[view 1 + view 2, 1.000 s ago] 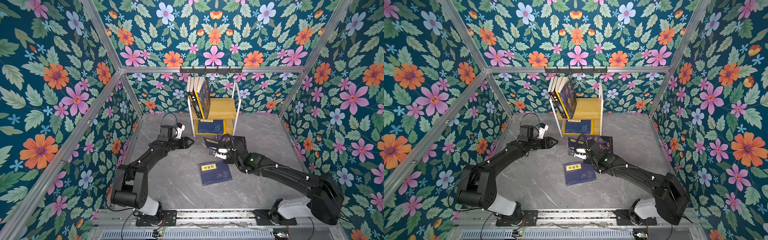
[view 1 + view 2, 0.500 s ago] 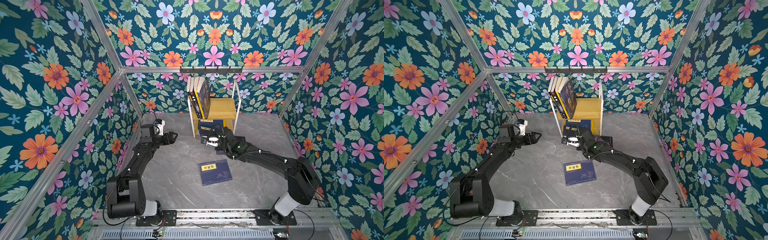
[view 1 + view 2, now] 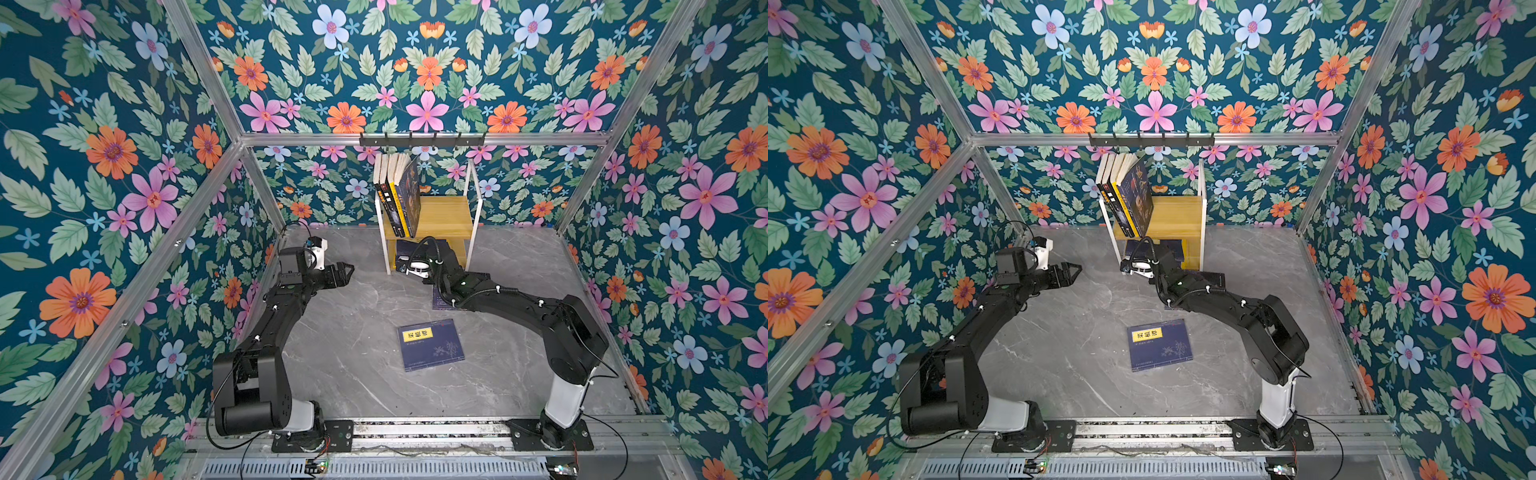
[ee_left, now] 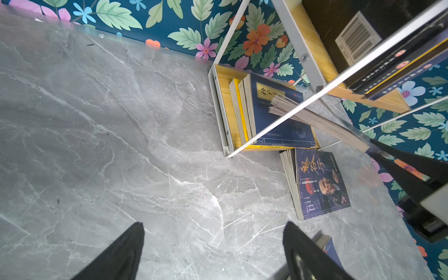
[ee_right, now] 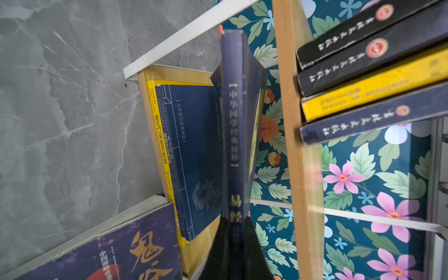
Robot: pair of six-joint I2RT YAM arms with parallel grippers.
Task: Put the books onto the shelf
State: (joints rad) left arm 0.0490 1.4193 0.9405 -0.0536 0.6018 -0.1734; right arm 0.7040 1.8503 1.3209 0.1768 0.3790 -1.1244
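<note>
Movement over the last second is plain on both sides. Our right fingers (image 5: 218, 257), which were over the loose books on the bench (image 3: 353, 332), now reach up to the shelf (image 3: 440, 216) at the mouth of its lower tier. They are clamped narrow on the spine end of a thin navy book (image 5: 234, 126) held on edge. It points in just right of the leaning books (image 5: 194, 150) already at the left end of that tier; whether it touches the board yet we cannot tell. Our left fingers (image 3: 341, 274) have pulled back to the left, well apart from the shelf, and have spread wide with nothing between them. So we judge this book nearly placed, needing only a push home and a release. A few upper-tier books (image 3: 397, 191) stand tilted at the left. Still on the bench are a purple portrait book (image 4: 320, 184) just in front of the shelf and a yellow-labelled navy book (image 3: 430, 344) nearer us.
</note>
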